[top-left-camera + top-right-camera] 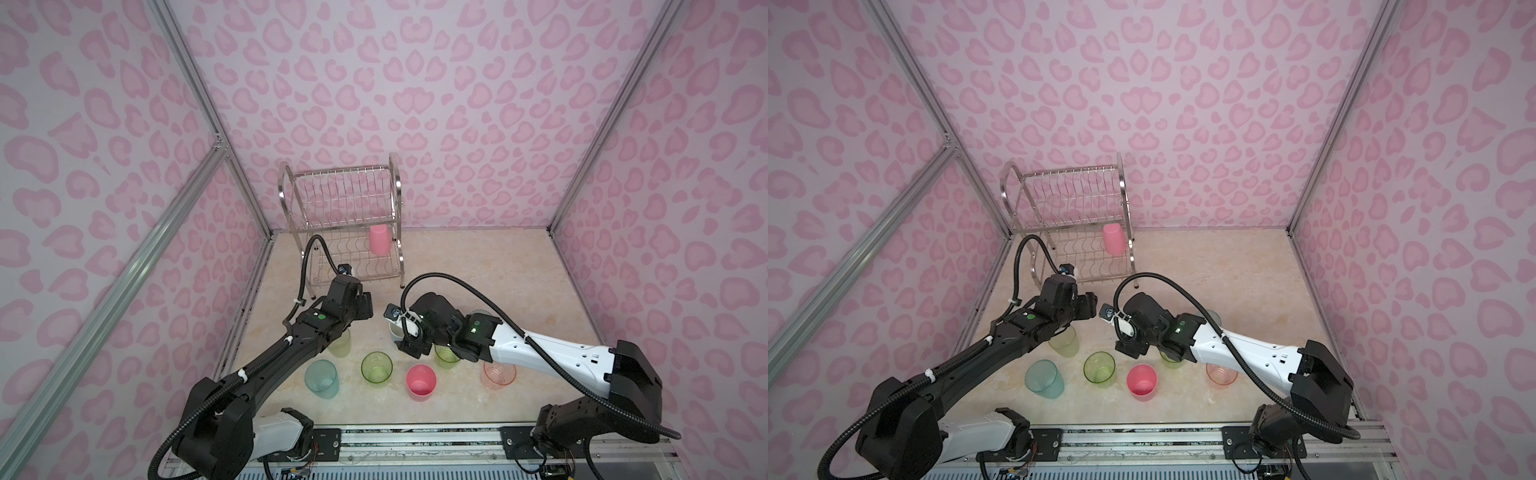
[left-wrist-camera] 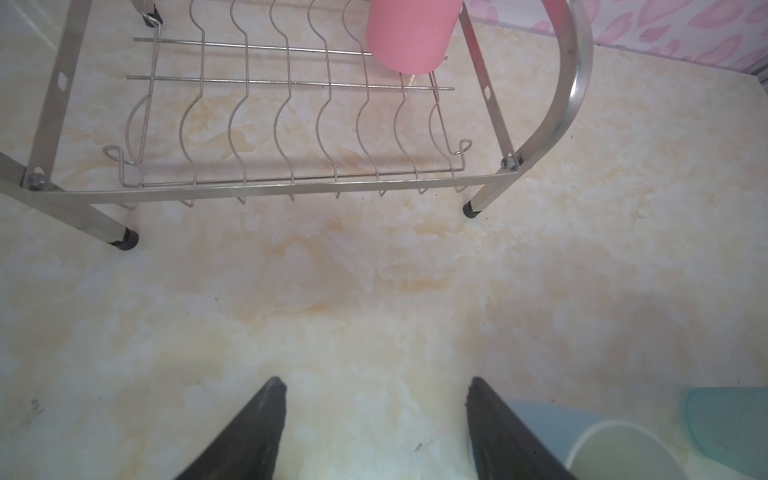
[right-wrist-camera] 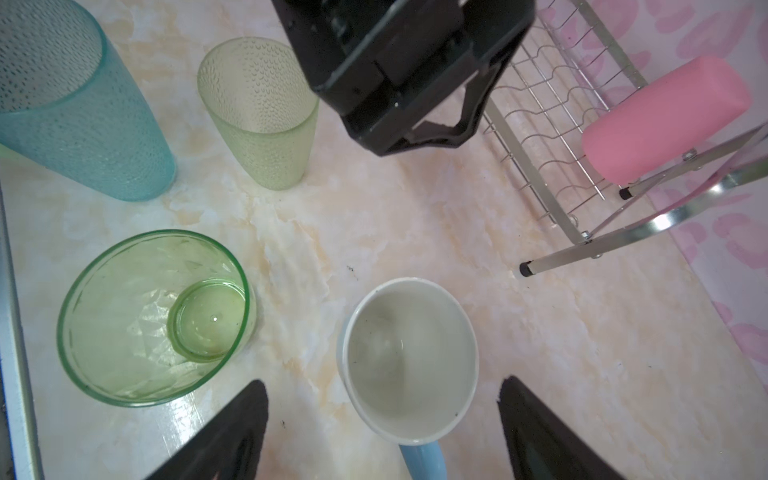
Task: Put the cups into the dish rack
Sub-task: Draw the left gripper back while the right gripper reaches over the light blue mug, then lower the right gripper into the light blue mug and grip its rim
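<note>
I find the right jaws nearer the work, spread and empty. The handled light-blue plastic mug (image 3: 409,357) stands upright on the marbled tabletop (image 3: 561,332), mouth up, just ahead of and between them, its handle pointing back toward the wrist. I judge a short advance brackets it. The left jaws, spread, hold nothing. The two-tier chrome wire dish rack (image 1: 343,199) stands beyond, one opaque pink tumbler (image 1: 380,240) inverted on its lower shelf.

Shiny chrome-wire dish rack (image 2: 578,70), matt opaque pink plastic cup (image 2: 411,33), dimpled translucent teal cup (image 3: 83,112), glossy marbled tabletop (image 2: 374,291).
</note>
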Controlling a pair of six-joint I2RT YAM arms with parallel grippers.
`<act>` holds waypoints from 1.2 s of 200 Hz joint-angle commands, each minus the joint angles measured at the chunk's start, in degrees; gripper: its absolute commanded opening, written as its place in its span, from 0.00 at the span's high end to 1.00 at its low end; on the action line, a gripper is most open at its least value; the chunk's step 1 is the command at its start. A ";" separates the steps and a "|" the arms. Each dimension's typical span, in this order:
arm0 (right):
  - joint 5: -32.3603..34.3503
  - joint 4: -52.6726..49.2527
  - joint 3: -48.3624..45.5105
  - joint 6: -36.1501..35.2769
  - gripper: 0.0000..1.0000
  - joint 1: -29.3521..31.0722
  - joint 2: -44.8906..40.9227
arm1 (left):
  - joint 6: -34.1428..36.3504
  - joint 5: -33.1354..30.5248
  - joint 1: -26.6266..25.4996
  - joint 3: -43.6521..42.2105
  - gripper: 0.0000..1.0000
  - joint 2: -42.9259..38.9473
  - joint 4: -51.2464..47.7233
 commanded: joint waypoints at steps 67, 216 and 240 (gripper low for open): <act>3.49 -18.69 12.34 -5.61 0.16 0.94 11.02 | 0.59 1.94 1.16 1.08 0.28 -1.22 -4.85; 2.10 -22.38 16.92 -9.62 0.25 -0.86 18.33 | 0.60 5.69 2.46 2.39 0.29 -0.93 -4.34; 1.67 -22.91 17.90 -9.86 0.28 -0.53 19.00 | 0.57 6.05 2.50 2.57 0.29 -0.56 -4.18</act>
